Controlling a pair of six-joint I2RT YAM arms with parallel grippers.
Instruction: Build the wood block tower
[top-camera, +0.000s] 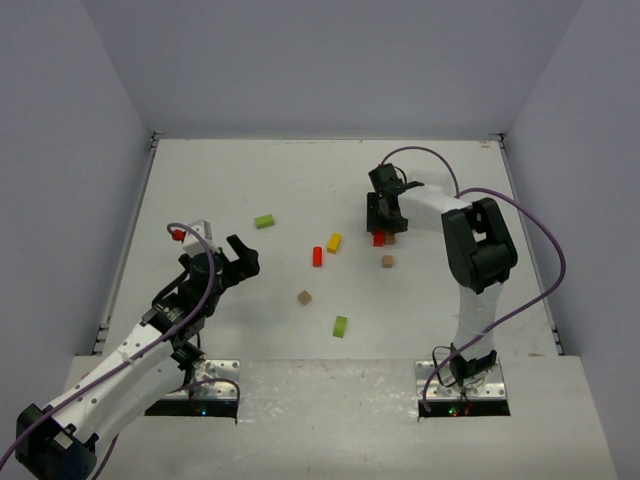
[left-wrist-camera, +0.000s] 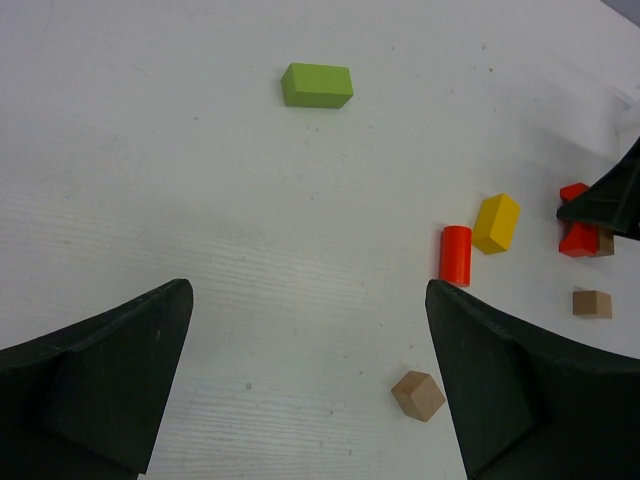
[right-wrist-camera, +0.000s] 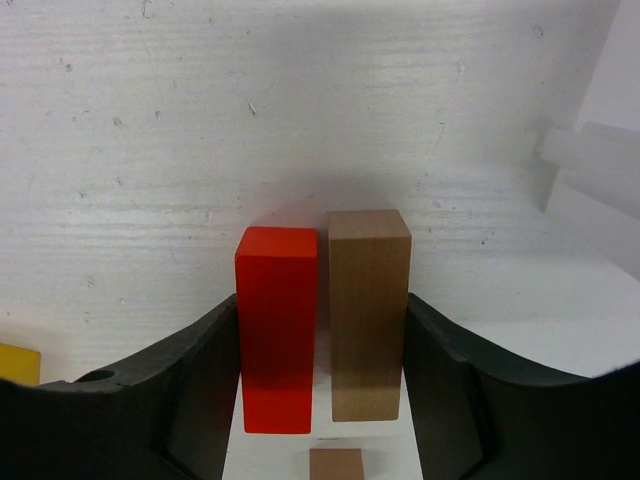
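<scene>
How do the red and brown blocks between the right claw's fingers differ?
The red block is painted; the brown block is bare wood. In the right wrist view the red block lies left, the brown block right and slightly farther ahead. Both are similar bars, side by side.

Left pincer (left-wrist-camera: 308, 288) wide open, hovering, right pincer (right-wrist-camera: 320, 303) low, pointing down.

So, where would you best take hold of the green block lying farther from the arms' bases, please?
I'd grip the green block across its long flat sides, at mid-length, coming straight down with the open left hand. It lies flat, a short bar with nothing close beside it.
</scene>
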